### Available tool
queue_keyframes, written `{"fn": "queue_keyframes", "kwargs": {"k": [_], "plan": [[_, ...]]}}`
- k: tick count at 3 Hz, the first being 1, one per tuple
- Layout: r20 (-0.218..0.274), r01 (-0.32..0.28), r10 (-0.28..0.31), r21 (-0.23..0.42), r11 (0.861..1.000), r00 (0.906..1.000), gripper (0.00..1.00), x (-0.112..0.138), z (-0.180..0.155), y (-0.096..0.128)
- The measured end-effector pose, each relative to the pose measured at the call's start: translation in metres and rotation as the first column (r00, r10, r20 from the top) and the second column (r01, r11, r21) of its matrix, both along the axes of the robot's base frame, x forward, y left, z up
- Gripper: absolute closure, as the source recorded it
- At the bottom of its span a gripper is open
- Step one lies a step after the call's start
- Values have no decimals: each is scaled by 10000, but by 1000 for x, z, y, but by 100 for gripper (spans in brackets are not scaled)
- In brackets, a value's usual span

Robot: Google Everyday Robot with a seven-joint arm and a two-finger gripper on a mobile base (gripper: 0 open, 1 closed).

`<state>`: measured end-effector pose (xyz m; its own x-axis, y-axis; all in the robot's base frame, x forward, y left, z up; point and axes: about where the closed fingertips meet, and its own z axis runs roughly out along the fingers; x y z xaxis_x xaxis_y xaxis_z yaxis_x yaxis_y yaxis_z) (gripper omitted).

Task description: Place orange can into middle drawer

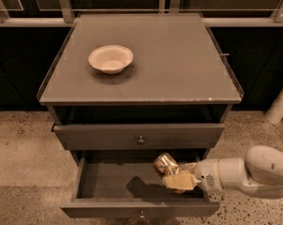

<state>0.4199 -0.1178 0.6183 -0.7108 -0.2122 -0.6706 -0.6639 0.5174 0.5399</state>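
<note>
The gripper [173, 173] is at the lower right, inside the outline of the open drawer [112, 181], the lower of the two drawers in view. It comes in from the right on a white arm [244, 173] that lies nearly level, low in front of the cabinet's right side. Its tan fingers [181, 181] are clamped around the can [165, 163], one below and in front of it, the other behind it.

The can is tilted, its shiny end turned up and to the left, and it sits over the right half of the drawer's dark floor, toward the back. A shadow [140, 186] falls on the floor just left of the fingers. Whether the can touches the floor I cannot tell.

The open drawer is pulled well out, and its front [99, 209] runs along the bottom edge of the view. Above it, the upper drawer [99, 136] is almost fully in, with a small round knob [140, 139] at its middle.

On the grey worktop [179, 64] a cream bowl [110, 58] stands upright on the left side, well apart from the can. The cabinet stands on a speckled floor [19, 144].
</note>
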Motion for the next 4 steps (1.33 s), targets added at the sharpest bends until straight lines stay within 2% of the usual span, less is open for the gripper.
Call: {"fn": "queue_keyframes", "kwargs": {"k": [2, 3, 4], "plan": [[-184, 332, -332, 21, 9994, 9993, 100, 7, -18, -5], [-699, 709, -691, 235, 9972, 9952, 100, 16, -57, 0], [-1714, 1268, -1194, 328, 9914, 9779, 100, 15, -122, 5]]}}
